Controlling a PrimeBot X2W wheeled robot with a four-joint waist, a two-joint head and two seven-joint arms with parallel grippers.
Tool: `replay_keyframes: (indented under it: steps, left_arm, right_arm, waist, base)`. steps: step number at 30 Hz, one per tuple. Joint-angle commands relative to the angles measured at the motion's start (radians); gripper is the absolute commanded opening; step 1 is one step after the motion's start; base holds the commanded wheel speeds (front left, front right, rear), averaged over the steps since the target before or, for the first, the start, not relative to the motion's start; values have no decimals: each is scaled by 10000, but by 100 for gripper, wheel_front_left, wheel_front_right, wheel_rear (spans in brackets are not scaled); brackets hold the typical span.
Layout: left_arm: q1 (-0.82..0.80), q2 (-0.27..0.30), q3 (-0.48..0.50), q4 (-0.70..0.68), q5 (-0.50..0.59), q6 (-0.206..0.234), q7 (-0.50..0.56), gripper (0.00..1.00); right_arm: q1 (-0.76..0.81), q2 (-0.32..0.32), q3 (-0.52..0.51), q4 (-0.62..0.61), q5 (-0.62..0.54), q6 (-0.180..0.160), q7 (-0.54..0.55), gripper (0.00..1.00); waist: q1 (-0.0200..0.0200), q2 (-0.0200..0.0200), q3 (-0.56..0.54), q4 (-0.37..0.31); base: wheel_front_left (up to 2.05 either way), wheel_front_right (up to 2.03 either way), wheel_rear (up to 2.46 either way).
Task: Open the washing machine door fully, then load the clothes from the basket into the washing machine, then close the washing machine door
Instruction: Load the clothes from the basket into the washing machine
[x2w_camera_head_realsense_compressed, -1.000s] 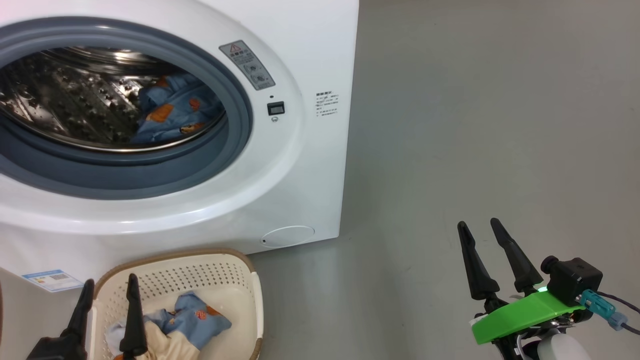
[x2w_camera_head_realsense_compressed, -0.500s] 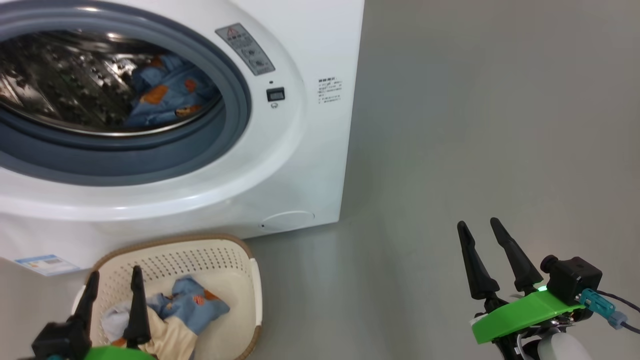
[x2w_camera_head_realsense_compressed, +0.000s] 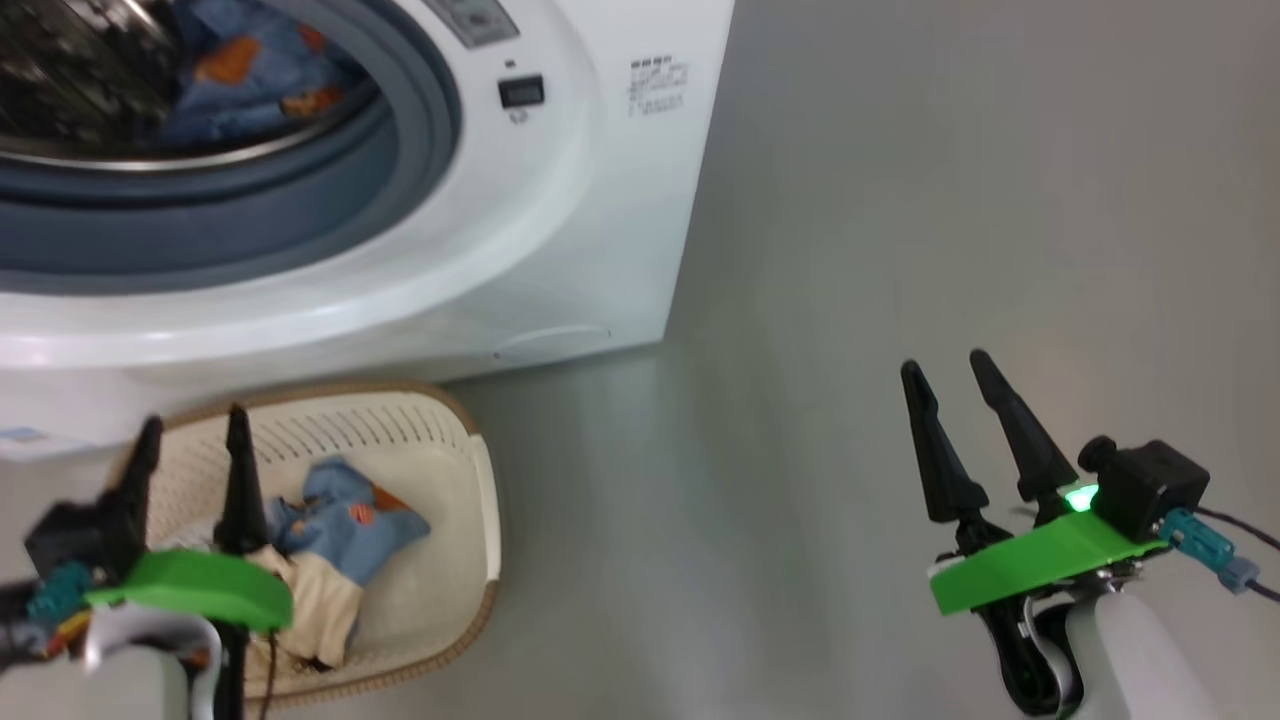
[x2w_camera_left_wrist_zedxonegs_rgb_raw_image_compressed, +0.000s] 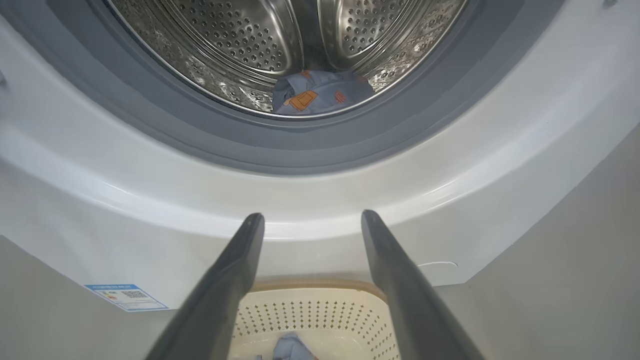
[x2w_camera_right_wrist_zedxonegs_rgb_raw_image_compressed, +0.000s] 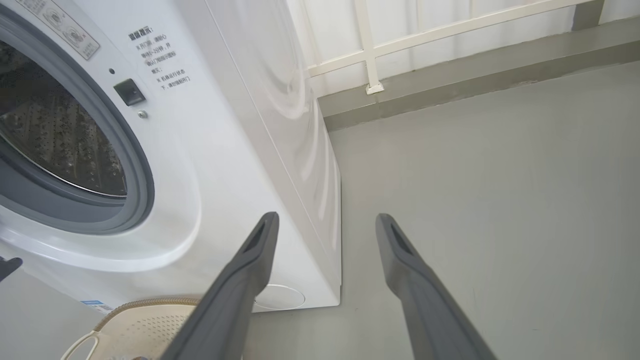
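The washing machine (x2w_camera_head_realsense_compressed: 560, 230) takes up the upper left of the head view, opening uncovered, with a grey-blue gasket (x2w_camera_head_realsense_compressed: 300, 220) ringing the steel drum (x2w_camera_left_wrist_zedxonegs_rgb_raw_image_compressed: 240, 45); one blue garment (x2w_camera_head_realsense_compressed: 250, 70) with orange prints lies inside the drum, right at the top left edge of the frame. The basket (x2w_camera_head_realsense_compressed: 470, 470) sits on the floor (x2w_camera_head_realsense_compressed: 900, 200) just in front of the machine, lower left of the frame; the clothes (x2w_camera_head_realsense_compressed: 345, 520) in it are a blue printed piece bunched on top of a cream piece (x2w_camera_head_realsense_compressed: 320, 600).

The left gripper (x2w_camera_head_realsense_compressed: 194, 420) hangs over the left part of the basket, fingers spread wide with nothing between them; can't tell if a tip touches the fabric. In the left wrist view those fingers frame the basket's perforated far wall at bottom centre, and the blue label sticker (x2w_camera_left_wrist_zedxonegs_rgb_raw_image_compressed: 125, 296) shows lower left.

The right gripper (x2w_camera_head_realsense_compressed: 944, 362) is at the lower right over bare grey floor, well apart from the basket, fingers spread wide and empty too; its wrist view catches the round white flap (x2w_camera_right_wrist_zedxonegs_rgb_raw_image_compressed: 279, 297) low on the machine's front corner.
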Motion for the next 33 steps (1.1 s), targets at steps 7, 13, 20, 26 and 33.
replay_keyframes:
  steps: [7, 13, 20, 26, 33]
  left_arm:
    - [-1248, 770, 449, 1189, 374, -34, -65, 100]
    - [-1709, 1179, 400, 2553, 559, -55, -65, 100]
    - [-2550, 1719, -133, 4570, 1040, -95, 192, 100]
    - [-3152, 2064, -534, 5653, 1409, -42, 714, 100]
    - [-3751, 2472, -929, 6747, 1770, 156, 1385, 100]
  right_arm:
    - [-635, 103, 386, -368, 36, 16, -120, 100]
    - [-924, 186, 480, -407, 50, 16, -120, 100]
    - [-1168, 268, 486, -442, 58, 16, -120, 100]
    - [-1318, 324, 513, -484, 79, 16, -120, 100]
    - [-1515, 403, 619, -527, 161, 16, -120, 100]
  waist:
    - [0, -1, 1871, -347]
    - [0, -1, 2380, -534]
    - [0, -1, 3213, -650]
    - [0, -1, 3705, -718]
    - [0, -1, 4140, -889]
  base:
    - [0, 0, 0]
    - [0, 0, 0]
    - [0, 0, 0]
    - [0, 0, 0]
    - [0, 0, 0]
